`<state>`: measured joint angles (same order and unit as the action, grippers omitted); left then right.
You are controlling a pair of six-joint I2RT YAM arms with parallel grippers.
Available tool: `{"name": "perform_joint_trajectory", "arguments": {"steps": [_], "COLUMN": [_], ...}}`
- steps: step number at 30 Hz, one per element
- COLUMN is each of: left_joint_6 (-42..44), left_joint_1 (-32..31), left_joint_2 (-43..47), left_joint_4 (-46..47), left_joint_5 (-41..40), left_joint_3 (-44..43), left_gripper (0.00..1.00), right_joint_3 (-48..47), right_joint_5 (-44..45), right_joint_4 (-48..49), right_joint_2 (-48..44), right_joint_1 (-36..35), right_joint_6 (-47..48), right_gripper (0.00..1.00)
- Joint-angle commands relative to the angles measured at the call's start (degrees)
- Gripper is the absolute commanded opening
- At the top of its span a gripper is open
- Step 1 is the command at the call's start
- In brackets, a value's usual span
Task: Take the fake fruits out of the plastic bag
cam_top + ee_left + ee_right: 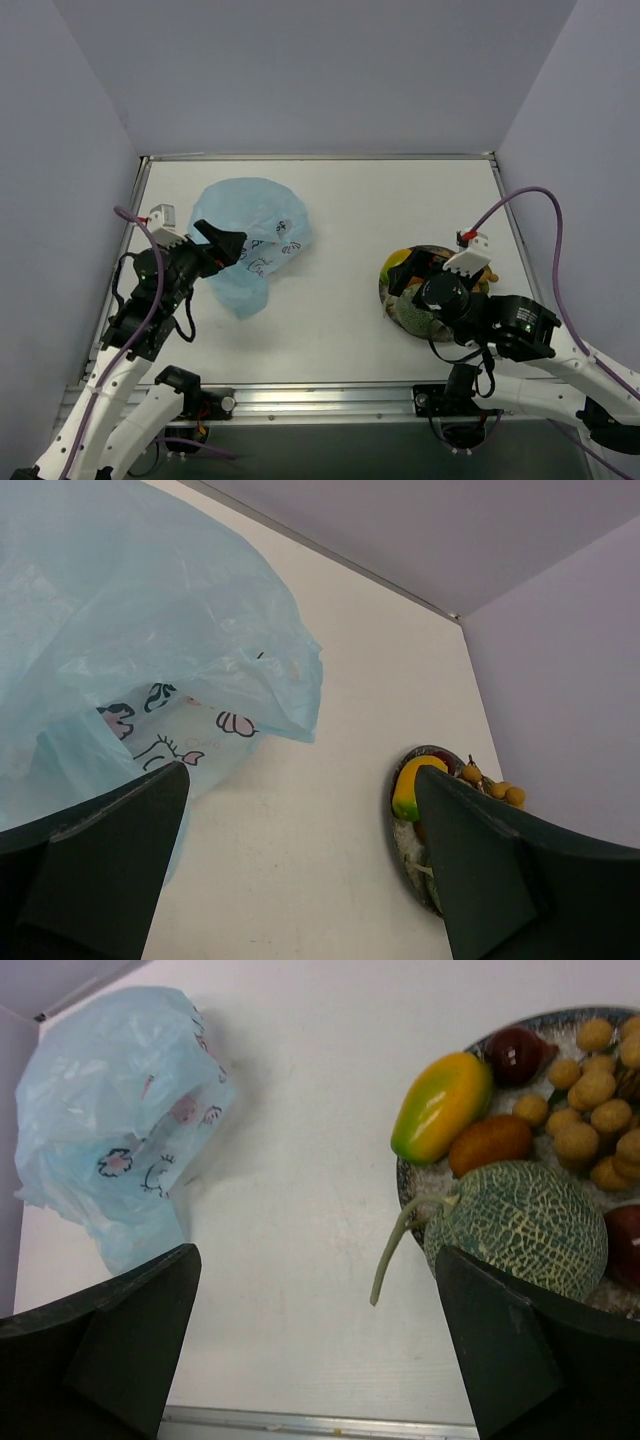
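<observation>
Top view: the bag (250, 245) is laid slack on the counter (340, 330), well left of the plate (388, 292).
Left wrist: left jaws are spread, empty, beside the bag.
Right wrist: right jaws are released over the plate. The fruits (520, 1225) are grouped on it, so the bag is judged emptied.

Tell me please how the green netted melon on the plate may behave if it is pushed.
The melon is round, so it would probably roll, and it lies near the rim of the plate, so it might drop off. Its netted skin looks rough, so a grip likely slips little. The thin stem would probably bend.
</observation>
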<state>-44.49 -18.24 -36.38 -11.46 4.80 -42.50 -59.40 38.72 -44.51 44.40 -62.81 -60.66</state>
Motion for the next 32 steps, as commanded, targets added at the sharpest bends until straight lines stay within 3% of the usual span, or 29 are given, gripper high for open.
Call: {"name": "perform_joint_trajectory", "arguments": {"steps": [1,6,11,17,21,27,32], "left_joint_6": [3.5,9.1,16.4,23.2,24.3,24.4,22.3], "left_joint_1": [0.0,0.0,0.0,0.0,0.0,0.0,0.0], "left_joint_2": [1.0,1.7,4.1,4.8,4.9,7.0,6.0], "left_joint_4": [-2.3,-9.5,-17.2,-28.0,-32.5,-30.0,-27.1], "left_joint_5": [1.0,-2.0,-4.3,-9.0,-14.3,-13.4,-10.9], "left_joint_3": [-5.3,-11.2,-16.0,-22.9,-27.0,-28.7,-27.1], "left_gripper": [0.94,0.94,0.94,0.94,0.94,0.94,0.94], "right_joint_3": [-2.9,-2.8,-2.5,-5.6,-5.5,-3.1,-0.9], "right_joint_5": [8.3,10.4,7.3,10.1,13.8,16.6,18.1], "right_joint_4": [6.6,24.7,36.2,36.3,35.7,35.6,35.3], "right_joint_2": [0.2,-3.7,-5.9,-4.0,-7.8,-18.4,-21.3], "right_joint_1": [-0.8,-1.0,-1.0,-1.0,-1.0,-1.0,-1.1], "right_joint_6": [8.2,20.7,34.9,44.9,45.0,43.8,44.2], "right_gripper": [1.00,1.00,1.00,1.00,1.00,1.00,1.00]}}
